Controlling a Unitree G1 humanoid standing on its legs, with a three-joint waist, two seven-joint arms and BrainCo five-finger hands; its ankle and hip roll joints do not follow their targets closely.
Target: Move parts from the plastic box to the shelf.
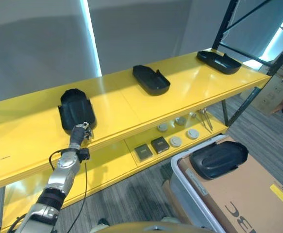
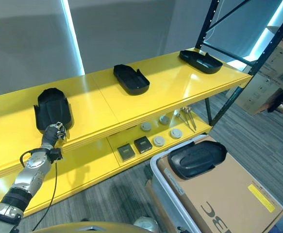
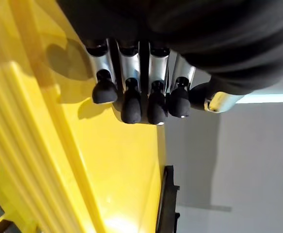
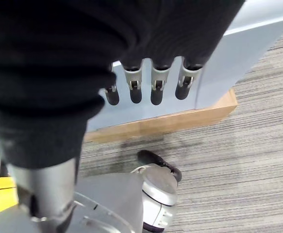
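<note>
Three black moulded parts lie on the top yellow shelf: one at the left, one in the middle, one at the right end. My left hand is at the shelf's front edge, just in front of the left part, fingers relaxed and empty; its fingers hover over bare yellow shelf. A fourth black part rests on cardboard inside the grey plastic box at the lower right. My right hand hangs open beside the box's grey wall, above the carpet.
The lower yellow shelf carries two dark square blocks, several grey discs and metal tools. A black upright frames the shelf's right end. Cardboard boxes stand beyond it on the carpet.
</note>
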